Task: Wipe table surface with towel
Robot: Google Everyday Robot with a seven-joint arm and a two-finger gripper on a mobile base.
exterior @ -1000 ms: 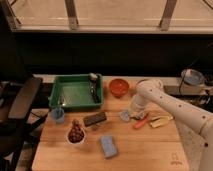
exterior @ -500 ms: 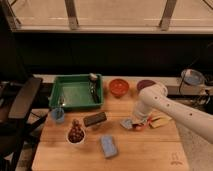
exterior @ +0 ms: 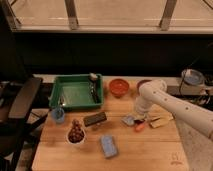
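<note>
My gripper (exterior: pixel 136 118) is low over the right half of the wooden table (exterior: pixel 150 156), pointing down at the end of the white arm (exterior: pixel 172 104), which reaches in from the right edge of the view. It sits right at a small crumpled grey-blue towel (exterior: pixel 128 120). From this angle I cannot tell whether the gripper has hold of the towel or is only pressing on it.

Just to the right of the towel, beside the gripper, lies a small orange thing (exterior: pixel 140 127). Further right is a flat yellow piece (exterior: pixel 160 121). To the left of the towel I see a dark rectangular block (exterior: pixel 95 119) lying at a slight slant. Nearer the front edge there is a blue sponge (exterior: pixel 108 146).

On the left front a white bowl (exterior: pixel 76 136) holds something brownish and knobbly that I cannot identify. A blue cup (exterior: pixel 58 115) stands near the left edge.

At the back left is a green tray (exterior: pixel 56 96) with a dark-handled utensil (exterior: pixel 93 86) lying along its right side. Just to the right of the tray sits an orange bowl (exterior: pixel 119 87). A darker bowl (exterior: pixel 142 83) beyond that is partly hidden by the arm. Off the table, a round grey container (exterior: pixel 193 79) stands at the far right.
</note>
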